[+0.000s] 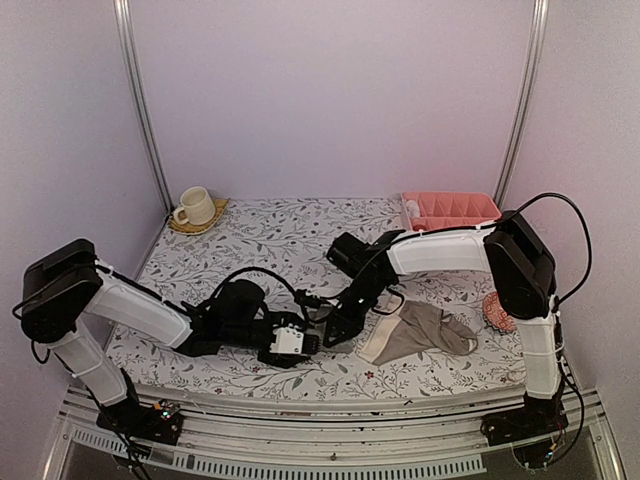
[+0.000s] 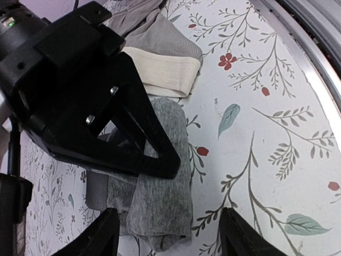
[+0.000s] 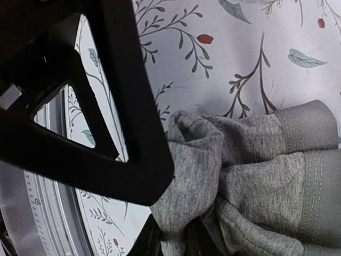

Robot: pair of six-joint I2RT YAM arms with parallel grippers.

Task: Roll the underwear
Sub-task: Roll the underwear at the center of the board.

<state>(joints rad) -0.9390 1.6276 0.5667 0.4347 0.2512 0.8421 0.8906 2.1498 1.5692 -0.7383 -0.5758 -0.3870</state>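
Note:
The grey underwear (image 2: 160, 197) lies bunched in a narrow fold on the flowered cloth, between the two fingers of my left gripper (image 2: 170, 237), which is open around its near end. My right gripper (image 3: 173, 244) is shut on a fold of the same grey underwear (image 3: 250, 176); its black body (image 2: 101, 101) covers the upper part of the cloth in the left wrist view. In the top view both grippers, left (image 1: 303, 341) and right (image 1: 333, 328), meet at the table's front centre and hide the grey piece. The taupe underwear (image 1: 420, 328) with its cream waistband (image 2: 165, 72) lies just to the right.
A cream cup on a saucer (image 1: 195, 207) stands at the back left. A pink tray (image 1: 450, 210) stands at the back right. A round red-and-white patterned coaster lies at the right edge behind the right arm. The metal front rail (image 2: 303, 50) runs close by.

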